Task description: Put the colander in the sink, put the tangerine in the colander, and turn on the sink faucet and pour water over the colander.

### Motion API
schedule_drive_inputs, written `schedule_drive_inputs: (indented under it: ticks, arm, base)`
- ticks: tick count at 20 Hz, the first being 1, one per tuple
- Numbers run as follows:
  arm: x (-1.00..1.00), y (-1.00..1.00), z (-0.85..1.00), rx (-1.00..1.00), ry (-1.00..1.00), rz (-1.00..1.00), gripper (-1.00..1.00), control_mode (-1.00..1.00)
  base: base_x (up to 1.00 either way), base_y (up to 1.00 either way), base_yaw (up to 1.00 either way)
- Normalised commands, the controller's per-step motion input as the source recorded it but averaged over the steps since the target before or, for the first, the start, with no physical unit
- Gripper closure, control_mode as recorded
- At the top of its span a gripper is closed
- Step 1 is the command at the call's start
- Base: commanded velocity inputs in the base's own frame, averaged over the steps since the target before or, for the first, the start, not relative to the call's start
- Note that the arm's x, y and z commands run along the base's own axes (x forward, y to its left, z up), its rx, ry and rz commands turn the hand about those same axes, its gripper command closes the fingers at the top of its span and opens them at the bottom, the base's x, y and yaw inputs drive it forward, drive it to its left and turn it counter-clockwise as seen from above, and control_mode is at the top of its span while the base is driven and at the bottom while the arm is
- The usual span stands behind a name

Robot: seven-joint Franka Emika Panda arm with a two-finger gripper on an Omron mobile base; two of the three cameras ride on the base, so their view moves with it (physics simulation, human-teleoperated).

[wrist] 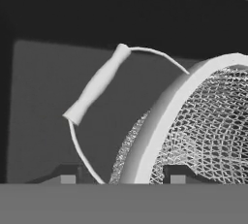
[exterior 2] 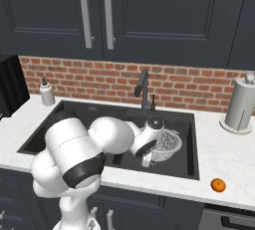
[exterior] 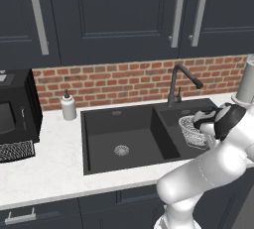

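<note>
The silvery wire-mesh colander sits in the right basin of the black sink. In the hand view its thick white rim and looped wire handle are close up. My gripper is down in that basin at the colander's near edge. It is open, its two fingertips standing either side of the rim without touching it. The tangerine lies on the white counter right of the sink, near the front edge. The black gooseneck faucet stands behind the basin divider.
A white soap dispenser stands at the sink's back left. A paper towel roll is at the back right. A black microwave and a flat mesh panel occupy the left counter.
</note>
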Motion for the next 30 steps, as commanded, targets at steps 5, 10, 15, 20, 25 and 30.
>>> schedule_drive_inputs:
  ticks: [5,10,15,20,25,30]
  arm:
    - [-0.12,0.00,0.15,0.00,-0.01,0.00,-1.00,-1.00]
    - [-0.59,0.00,0.19,0.00,-0.01,-0.02,-1.00,-1.00]
    - [-0.17,0.00,0.30,-0.08,-0.11,-0.10,-1.00,-1.00]
    - [-0.50,0.00,0.85,-0.04,-0.10,-0.15,-1.00,-1.00]
    - [-0.70,-0.11,0.98,-0.01,-0.01,-0.30,-1.00,-1.00]
    - [-0.59,-0.51,0.48,0.10,0.21,-0.64,-1.00,-1.00]
  base:
    - [0.00,0.00,0.00]
    - [0.00,0.00,0.00]
    - [0.00,0.00,0.00]
    - [0.00,0.00,0.00]
    - [0.00,0.00,0.00]
    - [0.00,0.00,0.00]
